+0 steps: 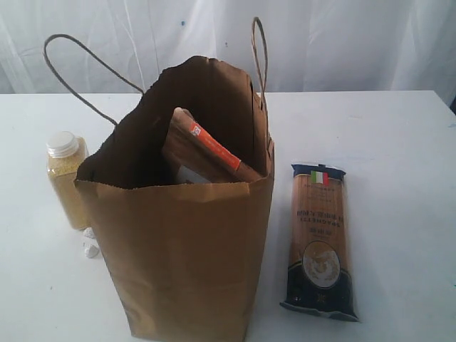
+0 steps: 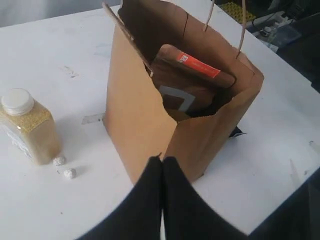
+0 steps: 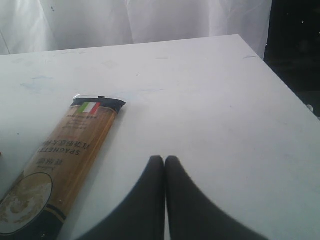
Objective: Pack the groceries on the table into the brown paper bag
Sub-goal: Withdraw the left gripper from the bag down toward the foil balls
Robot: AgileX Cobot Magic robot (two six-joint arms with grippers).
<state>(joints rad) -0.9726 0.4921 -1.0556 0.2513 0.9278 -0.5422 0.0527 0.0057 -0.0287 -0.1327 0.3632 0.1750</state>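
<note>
My left claw (image 2: 162,161) is pressed together and empty, close to the brown paper bag (image 2: 145,125). My right claw (image 3: 164,160) is pressed together too, above the desk (image 3: 225,100). I see the bag upright, with the brown orange-labelled pouch (image 1: 206,153) leaning inside. The dark-blue spaghetti packet (image 1: 318,239) lies flat just right of it, and the yellow-grain bottle (image 1: 66,178) stands farther back on its left.

**The brown paper bag (image 1: 189,242) stands on the table (image 1: 399,142) with one pouch inside and two groceries outside.**

The tall kraft bag stands upright and open at mid-table, with its ragged rim up and both cord handles raised. The brown orange-labelled pouch (image 1: 206,153) leans tilted inside it, its upper end near the rim. The yellow-grain bottle (image 1: 66,182), white-capped, stands upright just beside the bag at its 9 o'clock. The dark-blue spaghetti packet (image 1: 319,239) lies flat near the bag at its 3 o'clock, with its flag end pointing to 12 o'clock.
</note>
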